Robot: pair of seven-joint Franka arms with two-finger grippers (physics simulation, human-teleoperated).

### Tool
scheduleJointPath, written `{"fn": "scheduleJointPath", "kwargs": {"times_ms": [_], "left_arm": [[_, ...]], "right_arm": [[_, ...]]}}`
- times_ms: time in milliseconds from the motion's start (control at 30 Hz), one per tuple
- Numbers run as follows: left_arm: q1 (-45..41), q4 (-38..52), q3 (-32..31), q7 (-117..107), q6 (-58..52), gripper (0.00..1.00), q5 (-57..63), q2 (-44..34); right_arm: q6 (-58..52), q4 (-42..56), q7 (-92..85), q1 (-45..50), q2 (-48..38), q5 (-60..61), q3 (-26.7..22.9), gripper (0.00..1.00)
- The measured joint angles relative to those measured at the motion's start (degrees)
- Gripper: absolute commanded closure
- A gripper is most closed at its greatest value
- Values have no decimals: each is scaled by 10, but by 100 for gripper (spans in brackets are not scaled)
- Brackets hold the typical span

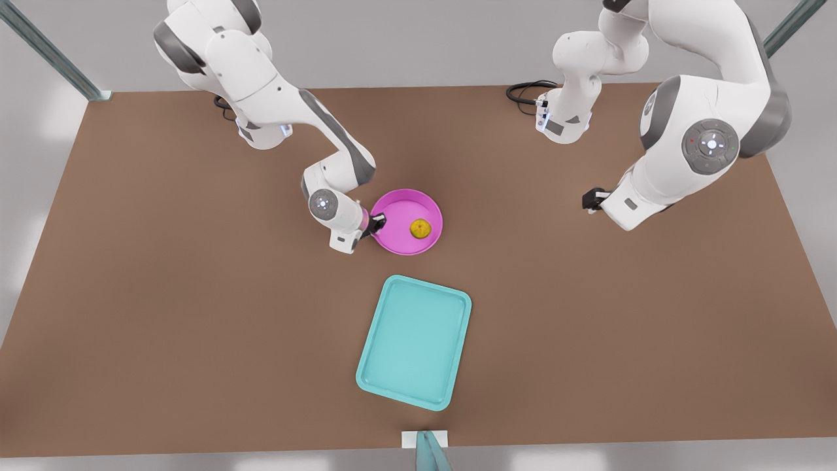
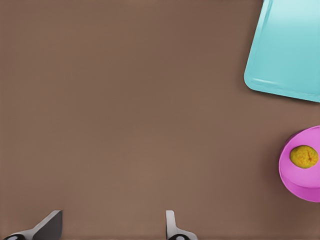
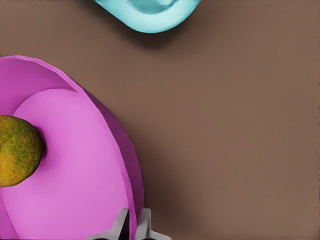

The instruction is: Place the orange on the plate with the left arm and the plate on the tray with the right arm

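Note:
The orange lies inside the pink plate, which rests on the table behind the teal tray. My right gripper, on the arm at the front view's left, is shut on the plate's rim on the side away from the orange, one finger inside and one outside. My left gripper waits open and holding nothing above bare table, far off toward the front view's right.
The brown table stretches wide on both sides of the tray. Black cables lie near the arm base at the back. A small white tag sits at the table's front edge.

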Motion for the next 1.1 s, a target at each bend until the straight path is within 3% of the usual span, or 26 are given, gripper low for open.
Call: {"fn": "scheduleJointPath", "kwargs": {"times_ms": [300,833,1100], "left_arm": [[0,1,0,-4,0,0,2,0],[0,1,-1,-8,-1,0,0,5],[3,39,6,-7,0,0,3,34]], "right_arm": [[-27,93,-4,-15,16,26,-4,79],[-40,383,5,-41,202,45,-52,79],[-35,456,6,-40,269,43,-63,79]]}}
